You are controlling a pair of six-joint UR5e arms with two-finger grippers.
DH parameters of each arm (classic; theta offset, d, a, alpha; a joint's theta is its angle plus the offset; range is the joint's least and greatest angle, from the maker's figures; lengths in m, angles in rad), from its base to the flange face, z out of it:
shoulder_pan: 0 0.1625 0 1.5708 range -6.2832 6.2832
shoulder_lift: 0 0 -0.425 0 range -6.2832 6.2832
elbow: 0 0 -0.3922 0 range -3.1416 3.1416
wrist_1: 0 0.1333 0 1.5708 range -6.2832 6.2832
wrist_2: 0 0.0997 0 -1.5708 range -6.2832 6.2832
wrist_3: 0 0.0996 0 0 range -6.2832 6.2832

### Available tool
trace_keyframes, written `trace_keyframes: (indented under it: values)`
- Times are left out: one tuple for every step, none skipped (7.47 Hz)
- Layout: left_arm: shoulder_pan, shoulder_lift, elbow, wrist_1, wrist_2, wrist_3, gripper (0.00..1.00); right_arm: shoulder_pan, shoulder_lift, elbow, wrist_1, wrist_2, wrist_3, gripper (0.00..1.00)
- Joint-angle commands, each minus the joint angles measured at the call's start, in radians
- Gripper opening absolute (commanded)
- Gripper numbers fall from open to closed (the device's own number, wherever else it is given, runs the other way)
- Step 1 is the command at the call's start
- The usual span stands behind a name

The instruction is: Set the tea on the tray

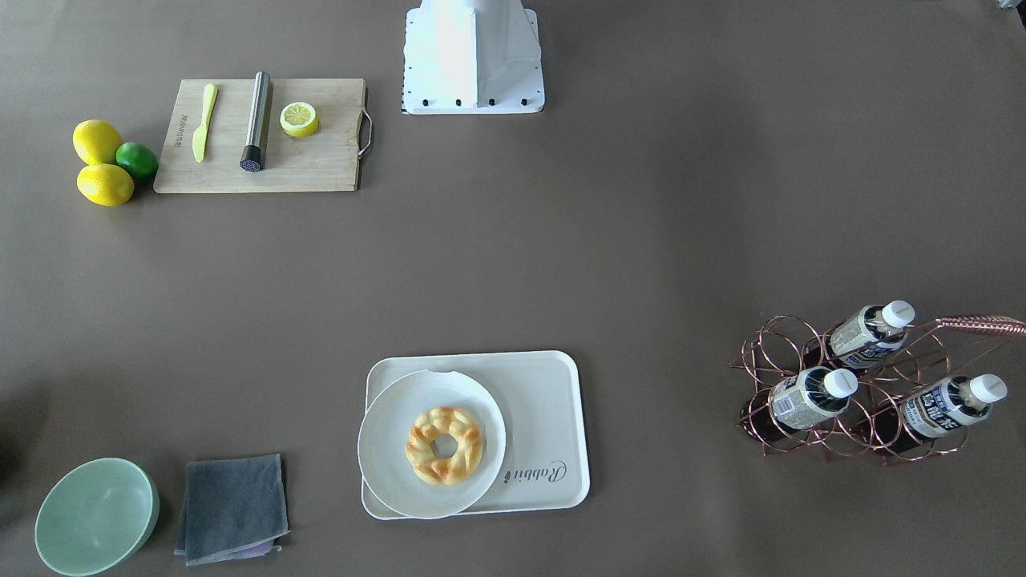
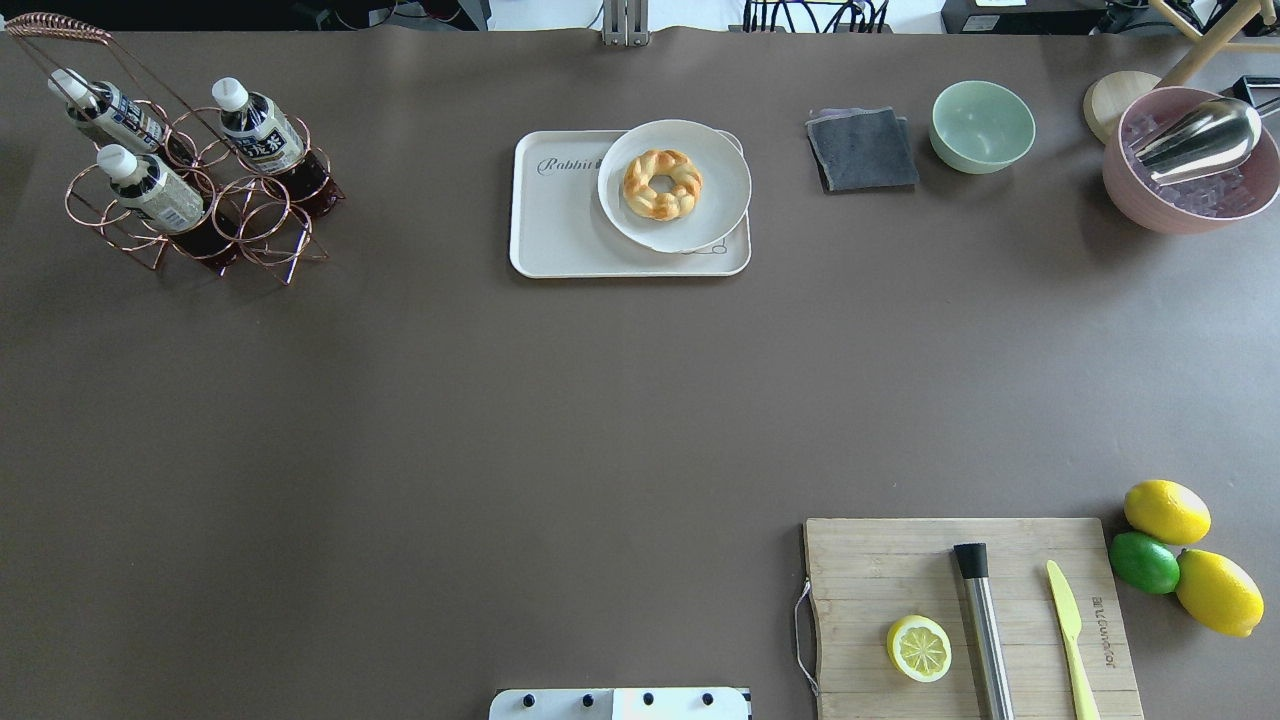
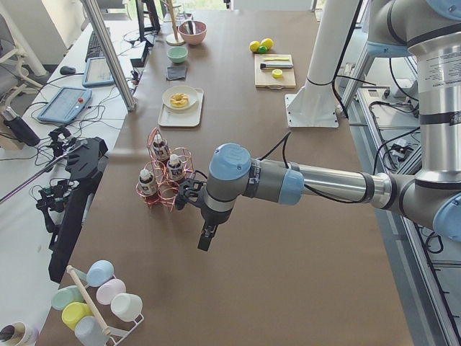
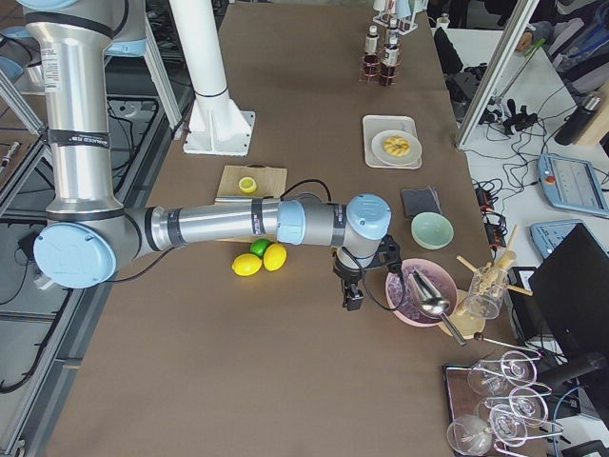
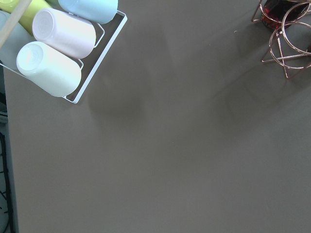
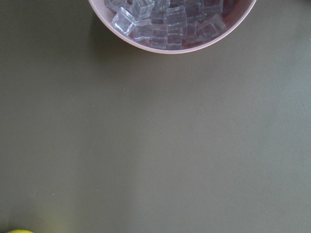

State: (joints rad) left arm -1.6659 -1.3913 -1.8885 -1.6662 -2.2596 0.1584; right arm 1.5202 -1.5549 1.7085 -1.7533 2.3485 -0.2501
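Observation:
Three tea bottles [image 2: 150, 187] with white caps lie tilted in a copper wire rack [image 2: 250, 215] at the table's far left; they also show in the front view [image 1: 809, 398]. The cream tray [image 2: 560, 225] sits at the far middle, its right part under a round white plate [image 2: 720, 180] that holds a doughnut [image 2: 661, 184]. My left gripper [image 3: 205, 239] hangs over bare table just beside the rack [image 3: 162, 184]; I cannot tell if it is open. My right gripper [image 4: 353, 298] hangs beside a pink ice bowl [image 4: 419, 290]; I cannot tell its state either.
A wooden cutting board [image 2: 900, 560] with a lemon half, a steel rod and a yellow knife lies near right, lemons and a lime [image 2: 1145, 562] beside it. A green bowl [image 2: 983, 125] and grey cloth [image 2: 862, 148] sit far right. A rack of cups [image 5: 48, 68] shows by the left wrist.

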Motion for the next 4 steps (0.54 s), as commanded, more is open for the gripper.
trace_keyframes:
  values:
    - [0.0, 0.009, -0.01, -0.024, -0.009, -0.003, 0.97, 0.0, 0.001, -0.001, 0.0, 0.0, 0.0, 1.0]
    - [0.001, 0.012, -0.001, -0.024, -0.008, -0.003, 0.97, 0.0, -0.001, 0.0, 0.0, 0.002, 0.0, 1.0]
    - [0.003, 0.012, -0.003, -0.024, -0.003, -0.005, 0.97, 0.0, -0.001, 0.0, 0.0, 0.0, -0.002, 1.0]
    - [0.021, 0.024, -0.015, -0.024, -0.005, -0.029, 0.97, 0.0, -0.002, 0.0, 0.015, 0.002, -0.003, 1.0]
